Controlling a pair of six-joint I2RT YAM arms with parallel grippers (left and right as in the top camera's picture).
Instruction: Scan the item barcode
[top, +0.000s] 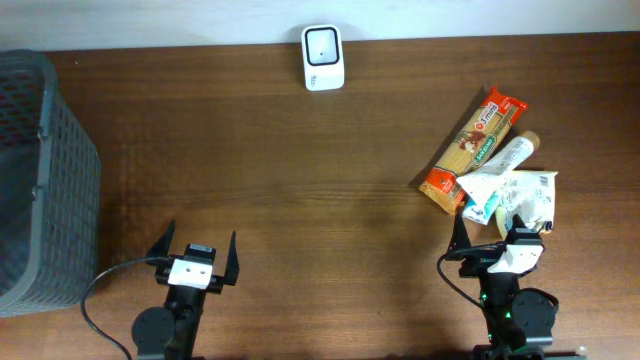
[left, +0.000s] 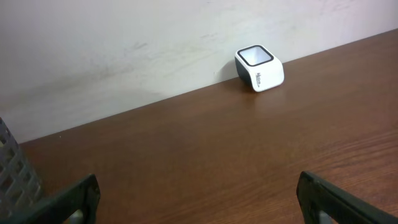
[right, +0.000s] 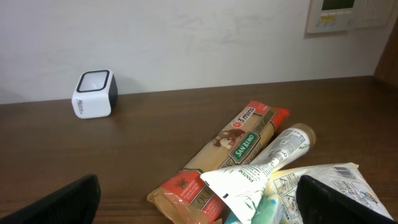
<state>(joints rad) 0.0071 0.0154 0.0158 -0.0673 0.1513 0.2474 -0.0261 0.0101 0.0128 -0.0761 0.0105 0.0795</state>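
A white barcode scanner (top: 323, 57) stands at the table's far edge by the wall; it also shows as the scanner (left: 259, 68) in the left wrist view and the scanner (right: 94, 94) in the right wrist view. At the right lies a small pile: an orange-red spaghetti packet (top: 472, 150), a white tube (top: 497, 165) and a white pouch (top: 530, 196). The same packet (right: 224, 158), tube (right: 264, 165) and pouch (right: 333, 180) fill the right wrist view. My right gripper (top: 498, 232) stands open just short of the pile, holding nothing. My left gripper (top: 197, 251) stands open over bare table at the front left.
A grey mesh basket (top: 40, 180) stands at the left edge of the table. Brown wood (top: 300, 200) stretches between the two arms and the scanner. A wall panel (right: 339, 14) hangs behind the table at the right.
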